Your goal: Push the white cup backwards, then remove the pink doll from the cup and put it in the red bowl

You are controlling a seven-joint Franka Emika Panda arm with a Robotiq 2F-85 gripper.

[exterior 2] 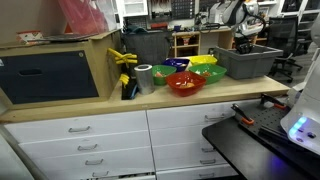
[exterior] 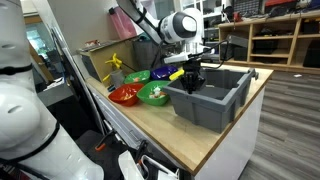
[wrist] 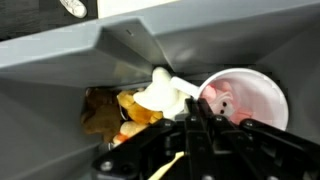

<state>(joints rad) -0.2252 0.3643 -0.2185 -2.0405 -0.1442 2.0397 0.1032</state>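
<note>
In the wrist view the white cup (wrist: 262, 98) lies inside the grey bin (wrist: 60, 70), with its opening toward the camera. The pink doll (wrist: 218, 100) sits in the cup at its left rim. My gripper (wrist: 196, 120) has its fingers together, just in front of the cup's left edge and beside the doll, most likely holding the cup's rim. In both exterior views the gripper (exterior: 190, 78) reaches down into the grey bin (exterior: 215, 105); the cup and doll are hidden there. The red bowl (exterior: 124, 95) stands on the counter beside the bin and also shows in an exterior view (exterior 2: 185, 83).
A cream toy (wrist: 160, 96) and a brown-yellow toy (wrist: 102, 112) lie in the bin left of the cup. Green bowls (exterior: 155, 94) (exterior: 137, 76) and a blue bowl (exterior 2: 178, 65) stand near the red bowl. A yellow object (exterior: 115, 65) stands behind them. The counter edge runs in front.
</note>
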